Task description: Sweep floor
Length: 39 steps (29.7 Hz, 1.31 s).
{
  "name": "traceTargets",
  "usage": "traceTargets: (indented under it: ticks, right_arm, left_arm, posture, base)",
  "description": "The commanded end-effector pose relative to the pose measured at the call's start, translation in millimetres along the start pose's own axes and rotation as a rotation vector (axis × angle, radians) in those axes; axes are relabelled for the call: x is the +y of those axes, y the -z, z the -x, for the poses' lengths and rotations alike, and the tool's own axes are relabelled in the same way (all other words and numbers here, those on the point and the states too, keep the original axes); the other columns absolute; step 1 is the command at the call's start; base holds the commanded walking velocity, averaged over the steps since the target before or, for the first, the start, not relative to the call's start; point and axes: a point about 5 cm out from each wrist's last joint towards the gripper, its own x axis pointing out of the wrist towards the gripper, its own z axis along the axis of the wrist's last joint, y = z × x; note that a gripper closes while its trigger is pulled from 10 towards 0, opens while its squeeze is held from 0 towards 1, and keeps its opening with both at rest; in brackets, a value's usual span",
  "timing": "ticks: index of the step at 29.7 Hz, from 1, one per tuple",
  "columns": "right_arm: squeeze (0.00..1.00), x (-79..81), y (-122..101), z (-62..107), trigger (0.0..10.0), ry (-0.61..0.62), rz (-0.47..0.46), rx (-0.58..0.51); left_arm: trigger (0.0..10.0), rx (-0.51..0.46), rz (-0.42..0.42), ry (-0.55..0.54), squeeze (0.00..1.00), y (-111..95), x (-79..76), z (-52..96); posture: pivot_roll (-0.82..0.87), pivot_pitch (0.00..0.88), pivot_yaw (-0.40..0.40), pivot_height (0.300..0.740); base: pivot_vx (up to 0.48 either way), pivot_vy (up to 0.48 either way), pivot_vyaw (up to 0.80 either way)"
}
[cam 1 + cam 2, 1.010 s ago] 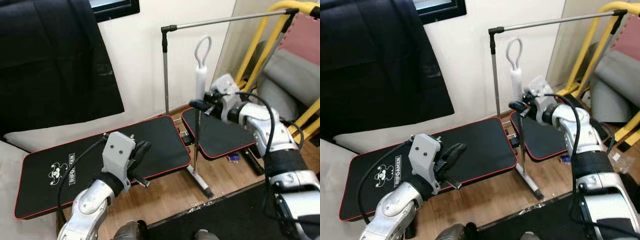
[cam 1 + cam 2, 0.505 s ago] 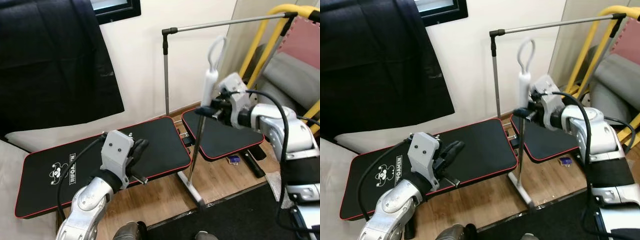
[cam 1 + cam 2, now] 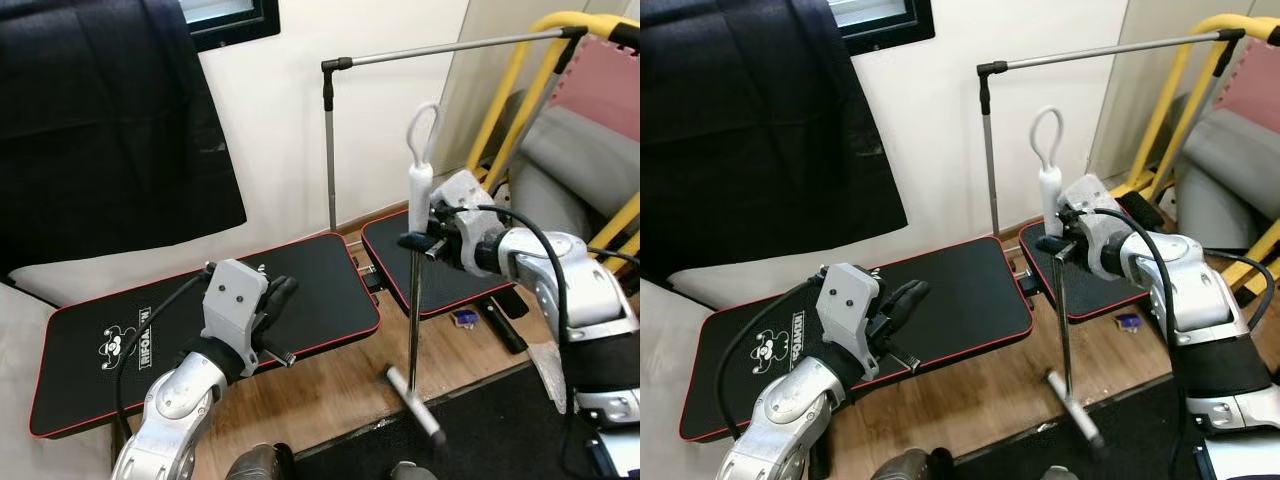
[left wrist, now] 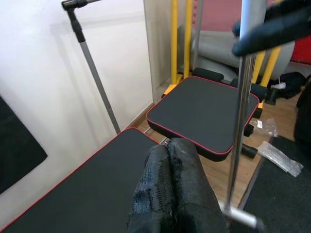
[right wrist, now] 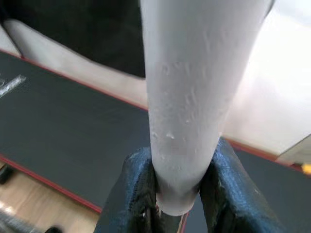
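Gripping broom handle (image 3: 418,195) — right claw (image 3: 416,241).

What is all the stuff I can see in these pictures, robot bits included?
broom: one, white grip with a loop on top, metal pole, held upright, head across the edge of the dark rug.
padded mats: two, black with red edging, lying along the wall; the larger one bears a white logo.
metal rail: one, grey with black corner joints, standing behind the mats.
yellow frame: one, on the robot's right.
dark cloth: one, black, hanging on the wall.
rug: one, dark, nearest the robot.
left gripper: one, black jaws shut on nothing, over the larger mat.
right gripper: one, black jaws clamped on the broom's white grip.
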Motion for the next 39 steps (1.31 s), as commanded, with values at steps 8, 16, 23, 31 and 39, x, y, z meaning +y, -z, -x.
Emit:
traceTargets:
  ticks: [8, 16, 23, 31, 39]
  right_arm:
    - [0.0, 37.8, -20, -1.2, 10.0, -0.199, 0.087, -0.167]
    - [0.0, 43.7, -23, -4.0, 10.0, -0.193, 0.202, -0.188]
    - [0.0, 51.1, -26, -9.8, 10.0, -0.167, 0.267, -0.218]
    - [0.0, 59.2, -24, -13.9, 10.0, -0.178, 0.285, -0.225]
    - [0.0, 61.4, -28, -19.3, 10.0, -0.183, 0.315, -0.269]
  left_arm:
    - [10.0, -0.04, -0.004, -0.075, 0.0, -6, 10.5, -7.8]
    - [10.0, -0.04, 0.001, -0.087, 0.0, -4, 11.2, -8.6]
    - [10.0, -0.033, 0.014, -0.089, 0.0, -3, 11.0, -9.4]
    - [10.0, -0.032, 0.022, -0.09, 0.0, -3, 10.9, -10.6]
    - [10.0, -0.052, 0.005, -0.099, 0.0, -7, 10.7, -19.8]
  posture:
    - [-0.08, 0.073, -0.007, 0.74]
    - [-0.08, 0.059, -0.011, 0.74]
    - [-0.08, 0.055, -0.014, 0.74]
    - [-0.08, 0.058, -0.016, 0.74]
    - [-0.09, 0.041, -0.037, 0.74]
  base:
    - [0.0, 0.0, -0.8]
    - [0.0, 0.0, -0.8]
    - [0.0, 0.0, -0.8]
    - [0.0, 0.0, -0.8]
    - [0.0, 0.0, -0.8]
